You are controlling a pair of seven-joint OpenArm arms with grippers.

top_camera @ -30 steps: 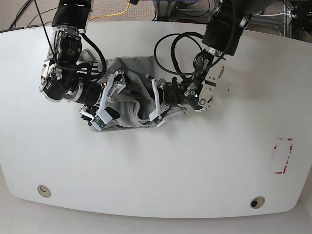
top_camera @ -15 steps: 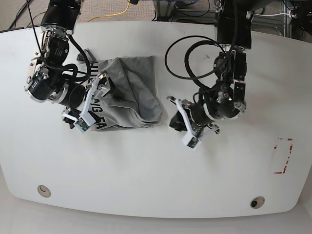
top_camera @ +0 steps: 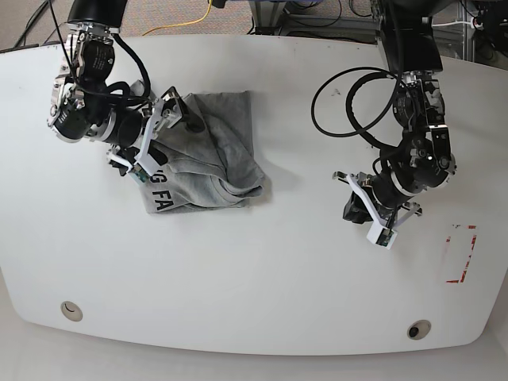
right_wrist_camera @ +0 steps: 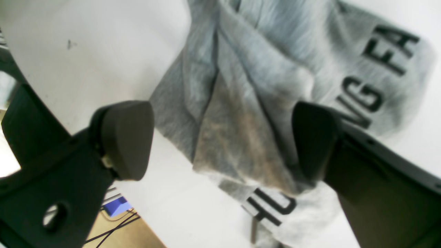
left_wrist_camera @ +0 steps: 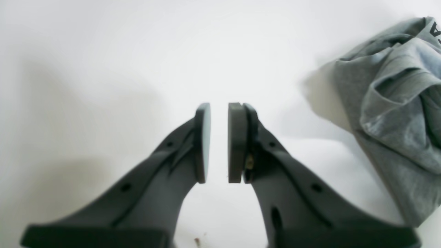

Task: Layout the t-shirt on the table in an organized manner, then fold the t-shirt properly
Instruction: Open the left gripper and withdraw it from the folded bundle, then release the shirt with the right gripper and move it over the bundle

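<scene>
The heather-grey t-shirt (top_camera: pixel 214 151) lies crumpled in a heap on the white table (top_camera: pixel 254 278), left of centre, with dark lettering showing at its near-left corner. My right gripper (top_camera: pixel 167 139) hovers open over the shirt's left edge. In the right wrist view its pads straddle bunched folds of the t-shirt (right_wrist_camera: pixel 241 69) without pinching them. My left gripper (top_camera: pixel 353 208) hangs over bare table well to the right of the shirt. In the left wrist view the left gripper (left_wrist_camera: pixel 219 110) is shut to a thin slit with nothing in it, and the t-shirt (left_wrist_camera: pixel 396 113) lies off to one side.
A red dashed rectangle (top_camera: pixel 462 254) marks the table near its right edge. Two grommet holes (top_camera: pixel 71 310) (top_camera: pixel 418 329) sit along the front edge. Black cables (top_camera: pixel 349 103) loop off the arm on the right. The table's edge, with floor beyond it, shows in the right wrist view.
My left gripper has left the shirt and swung right over bare table. My right gripper has shifted left and back, uncovering the lettering.
</scene>
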